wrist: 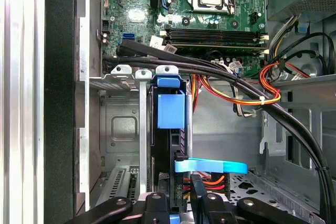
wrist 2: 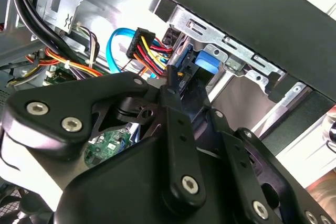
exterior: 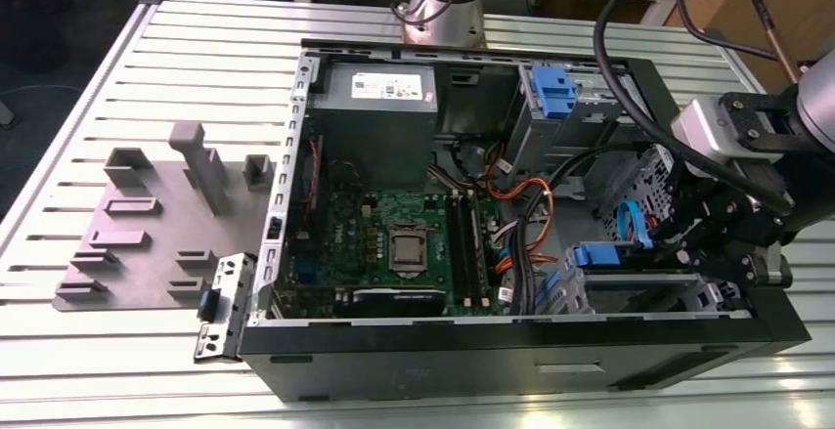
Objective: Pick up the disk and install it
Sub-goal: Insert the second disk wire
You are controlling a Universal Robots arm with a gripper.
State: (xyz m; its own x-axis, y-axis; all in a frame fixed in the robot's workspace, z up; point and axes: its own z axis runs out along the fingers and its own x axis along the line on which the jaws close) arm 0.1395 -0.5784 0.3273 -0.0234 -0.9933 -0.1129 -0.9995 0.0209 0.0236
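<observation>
so the open computer case (exterior: 522, 351) sits on the desk (exterior: 131, 370), with a fixture plate (exterior: 144, 224) lying beside it on the exterior view's left; the gripper (exterior: 711, 248) hangs inside the case at its exterior-view right end; just ahead of the jaws the disk (wrist: 170, 111) stands in the drive cage (wrist: 123, 124); the motherboard (wrist: 210, 9) lies beyond the cage; cables (wrist: 236, 90) run between the two
</observation>
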